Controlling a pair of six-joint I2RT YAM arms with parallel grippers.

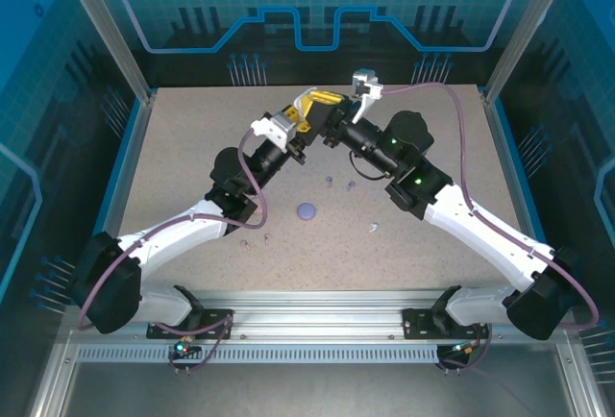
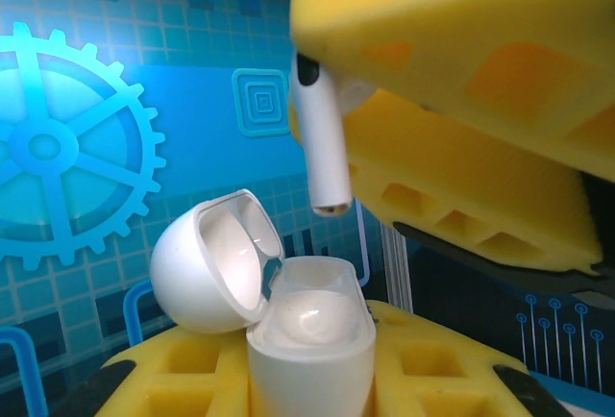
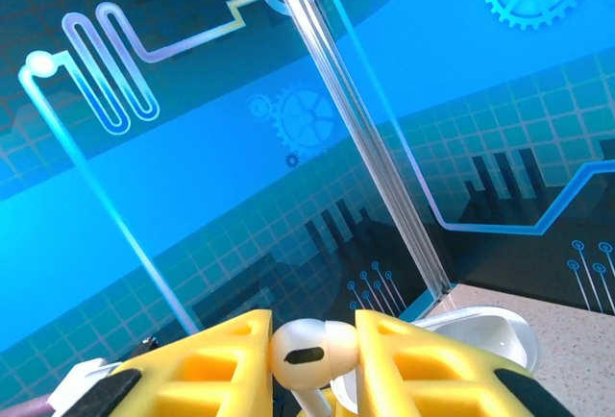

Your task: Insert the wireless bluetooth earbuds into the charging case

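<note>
Right claw [image 3: 312, 352] is clenching small white glossy stemmed earbud [image 2: 322, 143] by its bulb, stem pointing down, hanging just above open white plastic charging case [image 2: 312, 345]. Left claw [image 2: 307, 383] is gripping the case body, lid flipped back, toward the far side of speckled worktop [image 1: 192, 158]. Earbud is looking light, rigid and slippery, likely twisting if pinched loosely. The bulb grip is leaving the stem free for the socket.

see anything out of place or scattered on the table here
Yes: loose on the table lie two purple earbuds beyond a round purple piece, a white earbud to its right and two pinkish specks to its left. All are too small to judge damage.
</note>
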